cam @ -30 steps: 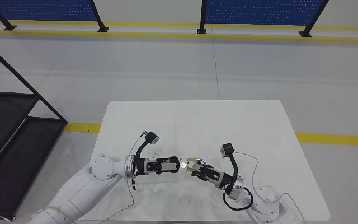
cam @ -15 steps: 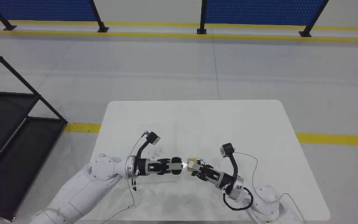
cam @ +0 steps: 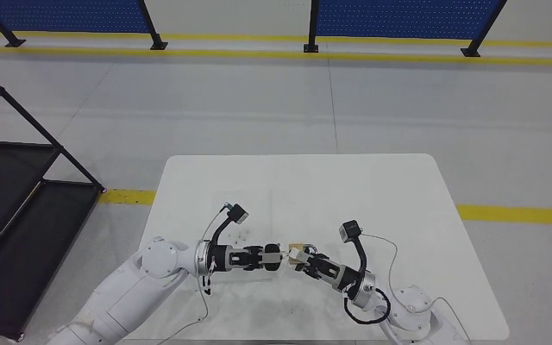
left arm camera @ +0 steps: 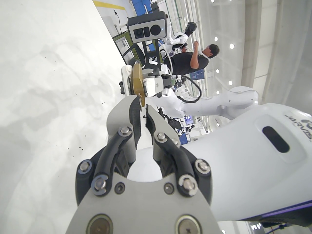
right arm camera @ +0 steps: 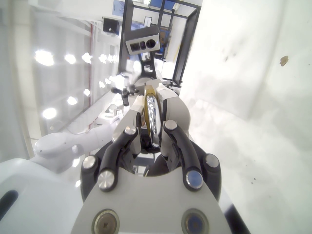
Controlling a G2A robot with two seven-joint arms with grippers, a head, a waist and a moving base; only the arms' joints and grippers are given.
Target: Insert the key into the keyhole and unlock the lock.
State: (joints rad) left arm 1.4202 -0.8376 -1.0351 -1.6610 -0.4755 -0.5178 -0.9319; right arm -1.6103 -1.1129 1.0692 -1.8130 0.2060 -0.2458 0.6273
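We pinch the key in the left jaws, shaft already in the brass padlock the right jaws clamp.

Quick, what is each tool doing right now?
Left tool: closed, holding the key.
Right tool: closed, holding the lock.

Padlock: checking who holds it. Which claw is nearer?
Right. The right claw clamps the padlock; the left claw sits just off its end, gripping the inserted key.
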